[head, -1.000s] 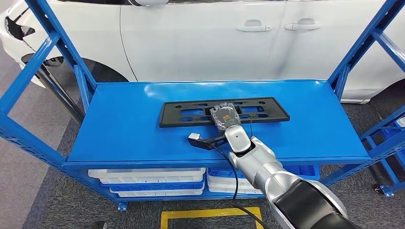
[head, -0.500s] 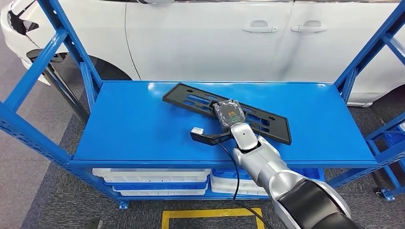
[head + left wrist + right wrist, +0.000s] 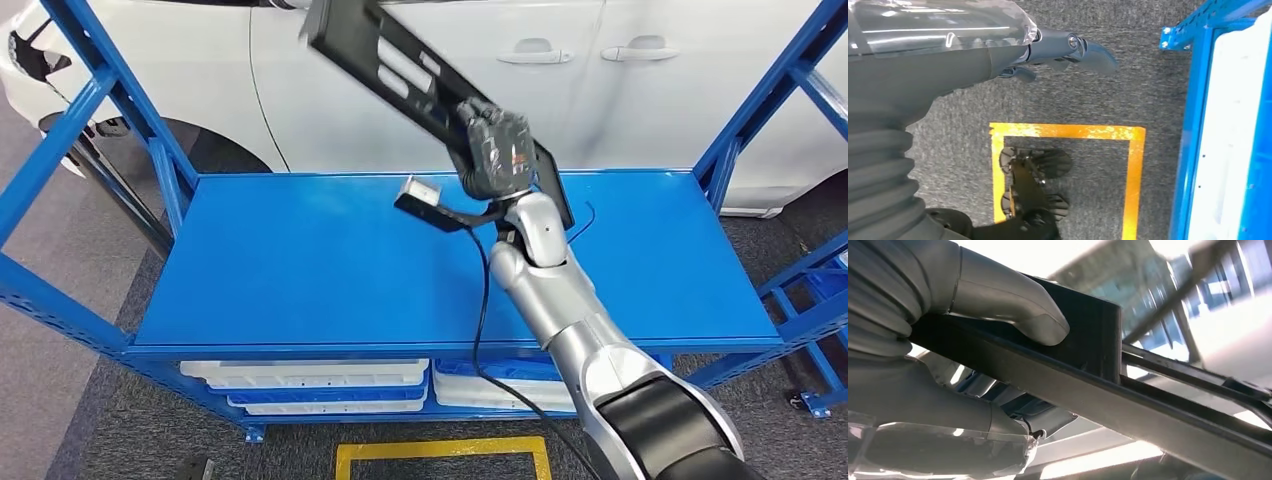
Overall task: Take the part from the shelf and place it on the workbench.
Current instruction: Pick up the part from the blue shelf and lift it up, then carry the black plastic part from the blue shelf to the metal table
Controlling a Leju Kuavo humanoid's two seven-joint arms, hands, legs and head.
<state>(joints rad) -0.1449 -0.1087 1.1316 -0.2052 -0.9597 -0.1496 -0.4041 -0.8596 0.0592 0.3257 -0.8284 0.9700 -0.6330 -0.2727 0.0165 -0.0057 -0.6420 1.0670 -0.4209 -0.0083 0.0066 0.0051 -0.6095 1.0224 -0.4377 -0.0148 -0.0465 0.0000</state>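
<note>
Lifted off the blue shelf [image 3: 300, 260], the black part [image 3: 400, 70] now hangs tilted above it, gripped by the right hand [image 3: 495, 150]; left hand [image 3: 1068, 47] hangs empty, fingers apart. Keep the grip firm while turning away.

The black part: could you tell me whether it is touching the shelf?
Apart. In the head view the right hand holds the part clear above the shelf.

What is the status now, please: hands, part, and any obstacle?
Right hand grips the black part, lifted off the blue shelf, tilted. Left hand hangs over the floor, holding nothing. White car close behind the part.
</note>
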